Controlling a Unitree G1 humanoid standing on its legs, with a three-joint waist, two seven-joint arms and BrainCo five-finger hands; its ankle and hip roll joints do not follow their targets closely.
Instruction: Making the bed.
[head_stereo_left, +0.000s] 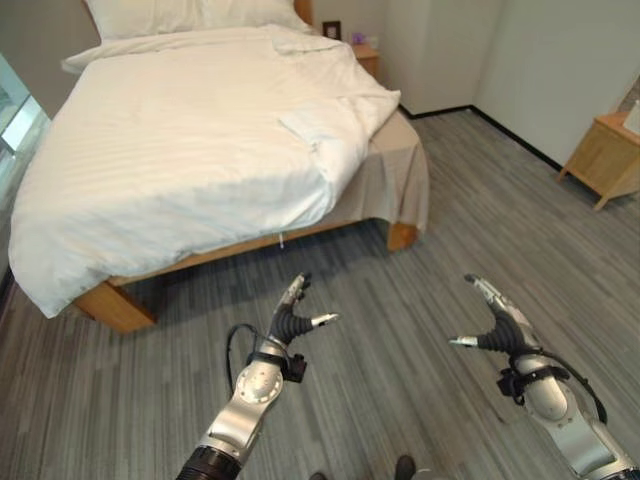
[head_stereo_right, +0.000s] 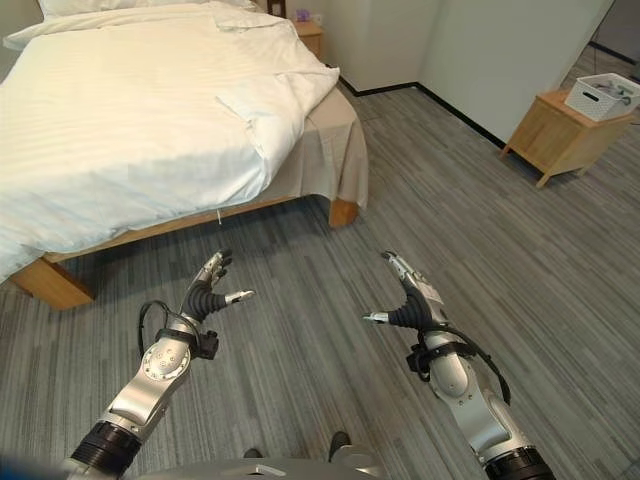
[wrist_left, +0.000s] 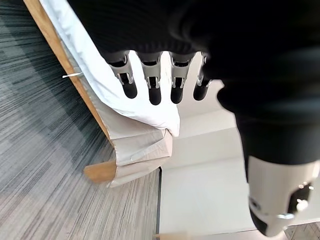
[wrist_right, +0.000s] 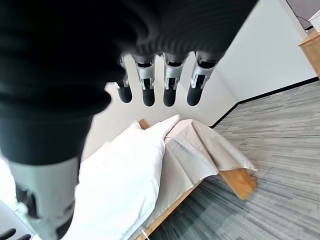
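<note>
White duvet (head_stereo_left: 190, 150), wooden bedside table (head_stereo_right: 555, 135)

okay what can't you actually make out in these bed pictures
- Far side of the bed: hidden behind the white duvet.
- Pillow: cut off by the left eye view's top edge.
- White basket's contents on the wooden side table: too small.
- Small items on the nightstand: too small.

Bed (head_stereo_left: 110, 300) ahead and to my left on the floor (head_stereo_left: 420, 300); duvet (head_stereo_left: 170, 150) on it, pillow (head_stereo_left: 190, 15) at its far end. Nightstand (head_stereo_left: 366, 55) behind the bed's far right corner. Cabinet (head_stereo_right: 555, 135) to my right, carrying what seems a basket (head_stereo_right: 605, 95).
</note>
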